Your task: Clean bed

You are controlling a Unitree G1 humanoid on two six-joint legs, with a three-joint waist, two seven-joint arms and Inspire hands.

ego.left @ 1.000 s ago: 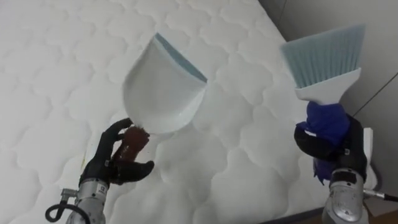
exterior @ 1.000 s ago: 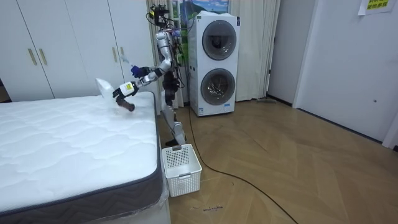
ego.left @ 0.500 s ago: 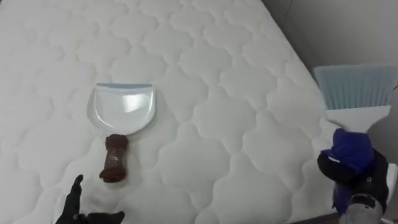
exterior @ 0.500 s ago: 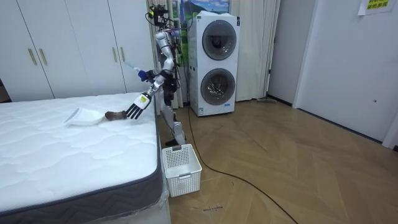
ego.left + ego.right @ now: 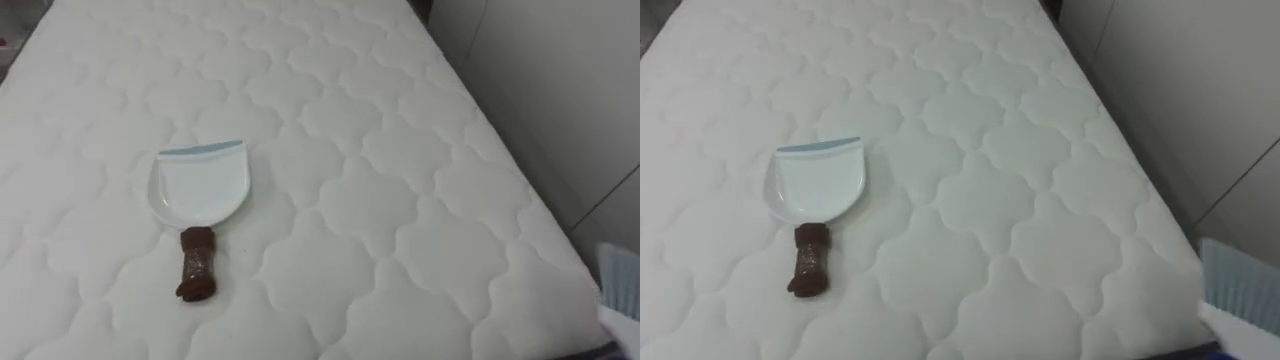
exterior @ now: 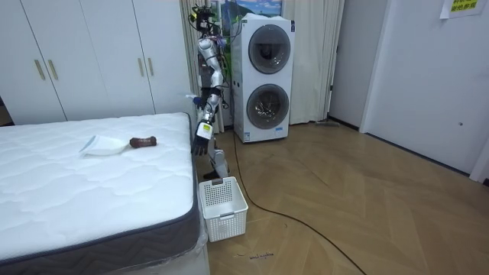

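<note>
A white dustpan with a pale blue lip lies flat on the white quilted mattress. Its brown handle points toward me. In the right eye view the dustpan sits left of centre. No hand touches it. In the room view I stand at the bed's side near its corner. My left hand hangs open beside the mattress edge. The pale blue bristles of a brush stand upright in the air off the bed's right edge. The brush's handle runs down past the picture's bottom, on my right hand's side.
A white plastic basket stands on the wooden floor at the bed's corner, by my feet. A stacked washer and dryer is behind me and white wardrobes are beyond the bed. The bed's right edge drops to the floor.
My left hand let go of the dustpan, which now lies on the mattress, and the arm has dropped to my side. The brush has sunk toward the lower right corner.
</note>
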